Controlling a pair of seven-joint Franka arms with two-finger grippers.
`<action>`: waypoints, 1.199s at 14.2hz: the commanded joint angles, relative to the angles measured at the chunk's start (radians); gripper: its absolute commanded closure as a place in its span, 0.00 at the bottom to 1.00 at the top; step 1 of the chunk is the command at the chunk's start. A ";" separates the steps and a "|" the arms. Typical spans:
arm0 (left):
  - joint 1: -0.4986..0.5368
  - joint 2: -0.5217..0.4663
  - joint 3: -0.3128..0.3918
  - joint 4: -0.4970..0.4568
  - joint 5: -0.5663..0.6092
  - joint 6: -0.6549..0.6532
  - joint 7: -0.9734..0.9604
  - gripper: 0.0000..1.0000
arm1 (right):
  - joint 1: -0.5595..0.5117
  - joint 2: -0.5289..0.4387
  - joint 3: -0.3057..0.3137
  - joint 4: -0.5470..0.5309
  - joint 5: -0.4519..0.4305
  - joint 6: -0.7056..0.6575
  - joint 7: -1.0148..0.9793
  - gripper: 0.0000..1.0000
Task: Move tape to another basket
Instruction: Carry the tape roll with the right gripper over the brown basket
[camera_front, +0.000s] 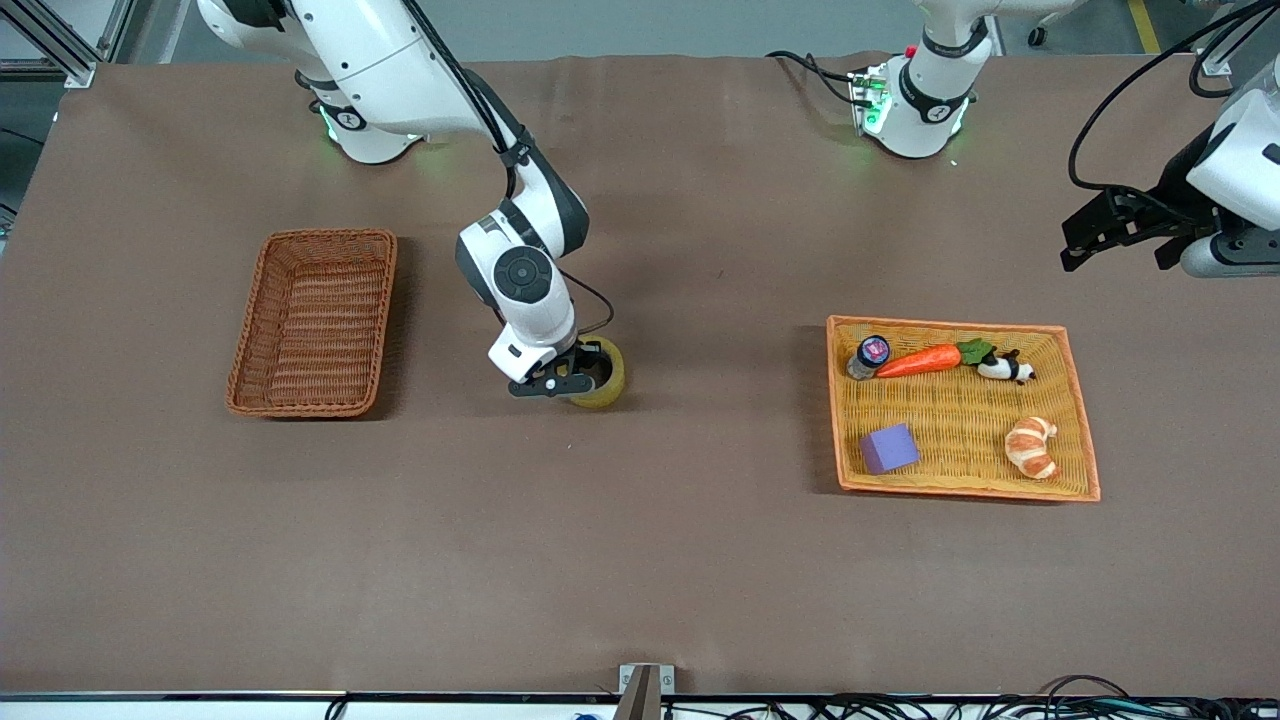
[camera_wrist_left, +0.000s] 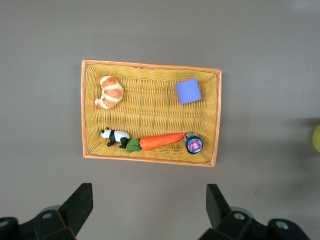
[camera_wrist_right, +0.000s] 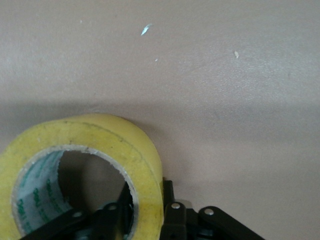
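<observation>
1. I have the right pincer (camera_front: 572, 377) down at the middle of the counter (camera_front: 640, 560), clamped on the tape (camera_front: 603, 372): in the right wrist view one finger sits inside the core and one outside, pinching the roll's wall.
2. The relation that matters: the basket (camera_front: 313, 322) lies well apart from the tape, toward the right arm's end of the counter, so my carry runs that way. The basket's long axis runs toward the front camera.
3. The right arm is plainly the nearer one. The left pincer (camera_wrist_left: 150, 207) waits with its fingers apart, high over the counter beside the orange tray (camera_front: 1080, 420).
4. The tape is a translucent yellow ring with a grey core printed in green, lying flat on the counter, I judge.
</observation>
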 joint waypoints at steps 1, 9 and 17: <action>0.016 -0.030 -0.016 -0.029 -0.018 0.002 0.032 0.00 | -0.016 -0.023 0.002 0.018 -0.011 -0.056 0.045 1.00; 0.008 -0.042 -0.016 -0.039 -0.022 0.001 0.069 0.00 | -0.273 -0.409 0.000 0.054 -0.010 -0.582 -0.119 1.00; 0.019 -0.034 -0.013 -0.036 -0.020 0.001 0.069 0.00 | -0.462 -0.676 -0.140 -0.400 -0.024 -0.448 -0.564 1.00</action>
